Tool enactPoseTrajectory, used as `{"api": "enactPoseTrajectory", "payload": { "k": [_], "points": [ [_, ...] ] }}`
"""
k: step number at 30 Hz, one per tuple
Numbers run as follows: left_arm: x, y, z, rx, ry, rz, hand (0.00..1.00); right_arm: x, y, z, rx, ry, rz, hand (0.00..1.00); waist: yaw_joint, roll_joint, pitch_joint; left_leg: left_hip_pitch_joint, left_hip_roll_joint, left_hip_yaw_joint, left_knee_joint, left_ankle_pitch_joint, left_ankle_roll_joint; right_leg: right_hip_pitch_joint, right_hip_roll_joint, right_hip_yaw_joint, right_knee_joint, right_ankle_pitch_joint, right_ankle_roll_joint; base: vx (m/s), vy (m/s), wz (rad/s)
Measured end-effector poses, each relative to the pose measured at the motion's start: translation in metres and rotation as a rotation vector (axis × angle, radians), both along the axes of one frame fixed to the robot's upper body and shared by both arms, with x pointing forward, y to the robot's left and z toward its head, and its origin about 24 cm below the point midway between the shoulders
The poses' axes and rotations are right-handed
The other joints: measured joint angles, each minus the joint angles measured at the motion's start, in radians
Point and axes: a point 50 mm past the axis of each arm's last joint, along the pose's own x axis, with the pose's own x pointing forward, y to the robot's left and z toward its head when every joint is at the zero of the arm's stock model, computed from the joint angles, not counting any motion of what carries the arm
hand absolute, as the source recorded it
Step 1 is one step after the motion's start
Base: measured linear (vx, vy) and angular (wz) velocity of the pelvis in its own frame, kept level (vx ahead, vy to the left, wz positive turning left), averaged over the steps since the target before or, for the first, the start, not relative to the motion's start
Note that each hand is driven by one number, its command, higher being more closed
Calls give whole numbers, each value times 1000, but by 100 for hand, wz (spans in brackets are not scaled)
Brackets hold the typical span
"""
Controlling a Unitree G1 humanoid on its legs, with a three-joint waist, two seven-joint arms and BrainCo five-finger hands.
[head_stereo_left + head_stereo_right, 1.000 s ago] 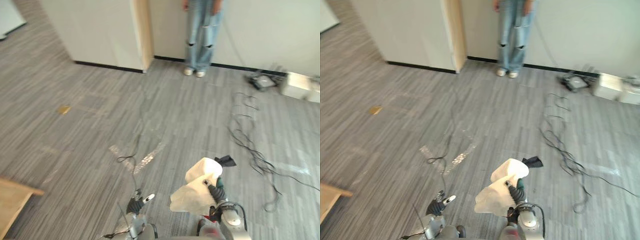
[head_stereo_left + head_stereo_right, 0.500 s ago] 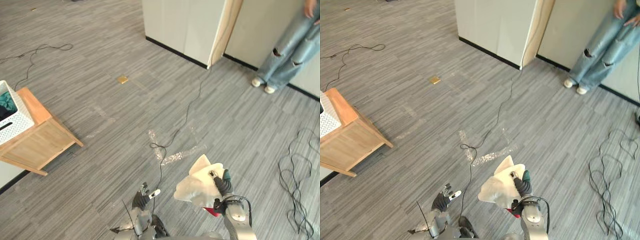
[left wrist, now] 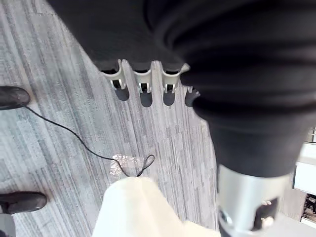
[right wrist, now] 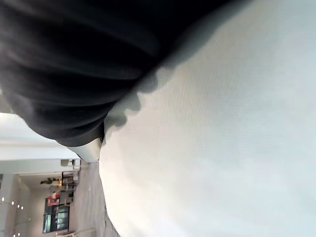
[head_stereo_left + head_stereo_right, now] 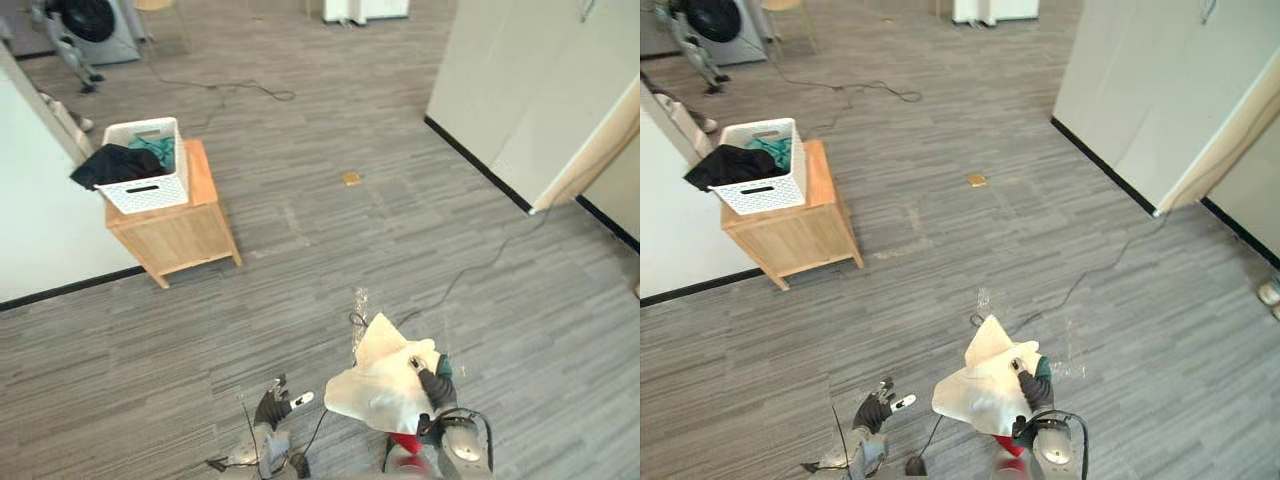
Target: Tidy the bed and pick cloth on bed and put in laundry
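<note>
Cream cloth (image 5: 378, 385) held above grey floor (image 5: 300, 250), bunched in right hand (image 5: 434, 385); fingers largely buried in fabric (one dark tip seen clamped over it). Left hand (image 5: 270, 408) seen low, fingers relaxed, nothing held. White laundry basket (image 5: 150, 190), well apart, set on wooden stand (image 5: 185, 235).

An office-like room staged as a home: grey striped carpet (image 5: 300, 230), white partition walls (image 5: 520, 80), loose cables (image 5: 225, 87), a white laundry basket (image 5: 150, 192) on a wooden cabinet (image 5: 180, 235), a washing machine (image 5: 95, 25) beyond.
</note>
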Motion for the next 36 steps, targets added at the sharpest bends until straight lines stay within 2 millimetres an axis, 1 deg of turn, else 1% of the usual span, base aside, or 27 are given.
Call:
{"api": "enactPoseTrajectory", "payload": {
  "k": [1, 3, 4, 5, 7, 10, 14, 15, 16, 17, 19, 21, 22, 23, 24, 25, 26, 27, 28, 29, 30, 31, 32, 33, 34, 35, 36],
  "points": [
    [2, -3, 1, -9, -9, 0, 0, 0, -1, 0, -4, 0, 2, 100, 0, 4, 0, 12, 16, -3, -27, 19, -16, 14, 19, -14, -17, 5, -8, 4, -157, 18],
    [3, -4, 2, -11, -12, 0, 0, 0, 0, 0, 0, 0, 0, 100, 0, 3, -4, 16, 35, -13, -44, 32, -25, 32, 42, -31, -40, 12, -16, 15, -135, 19],
    [3, -4, 2, -10, -13, 1, 0, 0, 0, 0, 0, 0, -5, 100, 2, -3, -3, 19, 42, -21, -44, 35, -23, 47, 49, -43, -51, 17, -21, 64, -125, 25],
    [3, -4, 2, -9, -13, -3, 0, -1, -1, -1, -2, 3, -12, 100, 1, -7, 0, 21, 43, -32, -44, 36, -20, 60, 49, -56, -60, 23, -30, 73, -78, 28],
    [3, -6, 2, -8, -13, -11, 0, -6, -5, -3, 7, 15, -53, 100, 1, -13, -3, 24, 38, -52, -43, 42, -14, 85, 44, -79, -74, 26, -32, 78, -16, 34],
    [4, -7, 2, 3, -16, -11, 0, -8, -5, -7, 33, 34, -84, 100, 3, -15, -5, 22, 24, -57, -40, 42, -14, 97, 40, -87, -90, 29, -27, 82, 17, 17],
    [4, -1, 2, 24, -16, -21, 0, -8, 0, -11, 73, 44, -95, 100, 2, -9, -4, 10, 13, -38, -39, 42, -14, 83, 28, -83, -86, 31, -26, 18, 16, -1],
    [4, -1, 3, 23, -19, -21, 0, -6, 0, -11, 75, 47, -94, 100, 2, -8, -3, 8, 13, -33, -39, 42, -14, 71, 26, -79, -69, 26, -26, -20, 20, -14],
    [6, -3, 5, 19, -33, -26, 0, -3, 1, -11, 78, 42, -90, 100, 1, -8, -2, 0, 13, -24, -39, 42, -14, 33, 21, -66, -15, 3, -29, -36, 8, -16],
    [8, -3, 6, 18, -40, -26, 0, -1, 1, -10, 78, 37, -87, 100, 1, -7, -2, -3, 13, -19, -38, 42, -14, 13, 19, -57, 14, -5, -33, -46, 7, -16],
    [7, -2, 6, 20, -38, -24, 0, 2, 3, -9, 80, 27, -77, 100, 0, -4, 0, 3, 15, -5, -38, 42, -14, -8, 18, -47, 53, -22, -36, -44, -12, -18],
    [7, 1, 5, 25, -37, -19, 0, 3, 5, -8, 80, 26, -65, 100, -2, -2, 2, 7, 16, -1, -38, 42, -14, -13, 17, -45, 66, -34, -37, -58, -29, -12],
    [7, 6, 5, 30, -35, 3, 0, 3, 8, -8, 82, 27, -51, 100, -2, 2, 3, 10, 23, 7, -38, 39, -17, -7, 25, -45, 57, -35, -37, -60, -54, -8],
    [7, 4, 5, 17, -34, 21, 0, 3, 7, -8, 75, 27, -42, 100, -3, 15, 10, 2, 44, 17, -9, 0, -23, -2, 40, -51, 64, -53, -39, -39, -70, -12],
    [5, 6, 5, 18, -30, 37, 0, 2, 8, -9, 73, 30, -26, 100, -1, 28, 22, -13, 64, 25, 36, -28, -40, -7, 51, -57, 107, -80, -51, -26, -163, -14],
    [2, 13, 4, 16, -27, 81, 0, -1, 12, -10, 69, 39, 8, 100, 9, 23, 24, -63, 124, 41, 203, -91, -67, 0, 83, -71, 198, -157, -85, 14, -184, -12],
    [0, 16, 5, 17, -28, 90, 0, -1, 14, -9, 71, 38, 15, 100, 12, 14, 26, -91, 143, 42, 296, -110, -58, 15, 93, -75, 196, -191, -101, 4, -246, 4],
    [0, 17, 6, 4, -30, 112, 0, 2, 13, -7, 60, 22, 30, 100, 2, 35, 60, -212, 229, 64, 609, -144, -27, 57, 121, -85, 179, -237, -126, 2, -181, 0],
    [3, 10, 10, -29, -52, 122, 0, 2, 7, -6, 32, 19, 37, 100, 9, 37, 63, -278, 285, 74, 780, -91, 13, 73, 134, -73, 171, -235, -134, -1, -147, -7],
    [3, 8, 10, -38, -52, 126, 0, 3, 6, -5, 26, 14, 43, 100, 12, 39, 73, -315, 290, 61, 838, -75, 3, 80, 135, -59, 169, -234, -137, 56, -68, -34],
    [3, 0, 10, -64, -50, 122, 0, 5, -1, -2, 0, 3, 46, 100, 14, 64, 74, -356, 266, 35, 890, -92, -41, 79, 125, -38, 166, -236, -137, 139, 2, -46],
    [4, -6, 11, -84, -56, 104, 0, 8, -4, 0, -14, -10, 50, 100, 16, 77, 80, -378, 227, 34, 882, -122, -40, 81, 110, -14, 148, -237, -136, 168, 28, -49],
    [4, -7, 12, -89, -59, 98, 0, 10, -4, 2, -14, -16, 53, 100, 17, 80, 84, -387, 204, 38, 859, -137, -42, 91, 107, 3, 130, -236, -137, 263, 45, -46],
    [5, -7, 13, -93, -66, 92, 0, 14, -2, 3, -11, -27, 59, 100, 17, 75, 87, -397, 148, 50, 762, -143, -40, 112, 95, 17, 80, -232, -143, 357, 42, -30],
    [7, -8, 16, -100, -84, 90, 0, 17, 0, 7, -9, -44, 65, 100, 25, 66, 84, -405, 87, 49, 584, -135, -39, 116, 80, 26, 47, -232, -143, 372, 53, -24],
    [9, -10, 18, -105, -98, 83, 0, 20, 0, 9, -9, -58, 67, 100, 31, 66, 84, -415, 66, 49, 493, -132, -41, 118, 79, 26, 32, -231, -143, 392, 114, -19],
    [9, -12, 20, -113, -107, 74, 0, 26, 3, 13, -9, -81, 79, 100, 32, 65, 85, -429, 44, 40, 340, -93, -33, 129, 80, 27, 4, -232, -129, 410, 169, -27]
  ]
}}
